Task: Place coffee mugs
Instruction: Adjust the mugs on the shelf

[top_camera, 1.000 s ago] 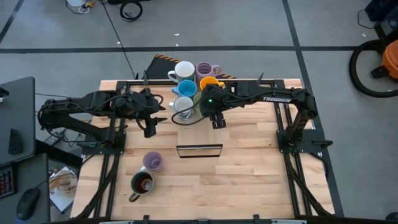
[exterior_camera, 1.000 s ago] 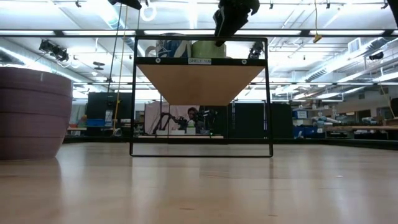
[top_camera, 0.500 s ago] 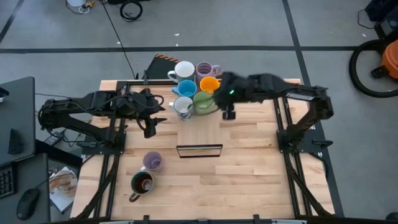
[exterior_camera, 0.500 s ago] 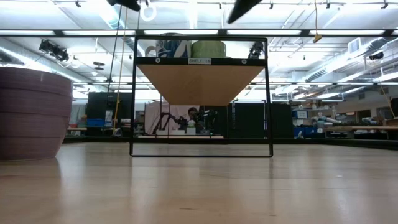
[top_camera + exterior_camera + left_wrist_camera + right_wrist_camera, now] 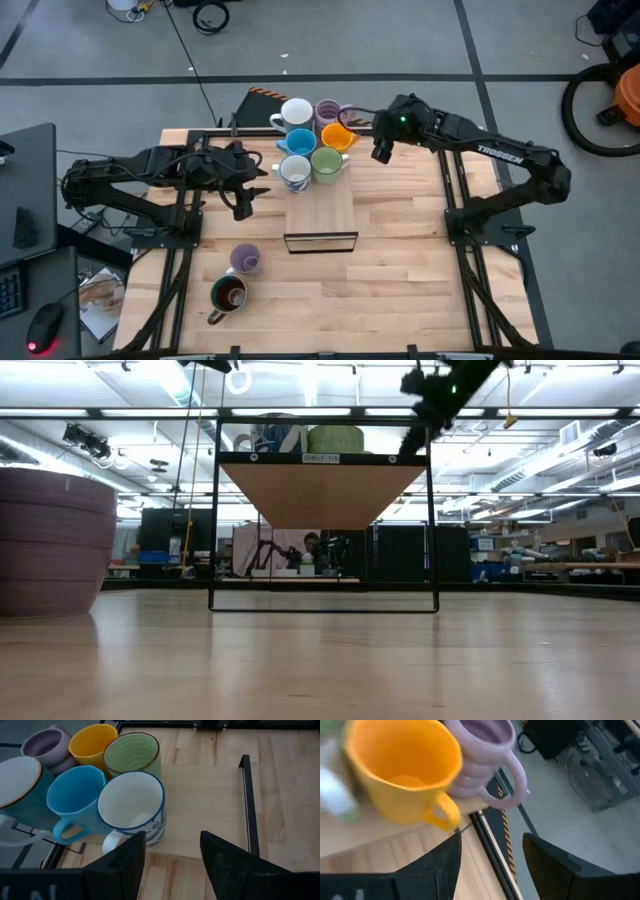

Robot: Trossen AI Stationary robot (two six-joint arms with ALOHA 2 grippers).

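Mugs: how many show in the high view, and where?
8. Six clustered on the raised shelf: white mug, lilac mug, blue mug, orange mug, white-and-blue mug, green mug. Two on the table: second lilac mug, olive mug.

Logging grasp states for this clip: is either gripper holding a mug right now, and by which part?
Nothing is held. The left gripper and right gripper are both open and empty.
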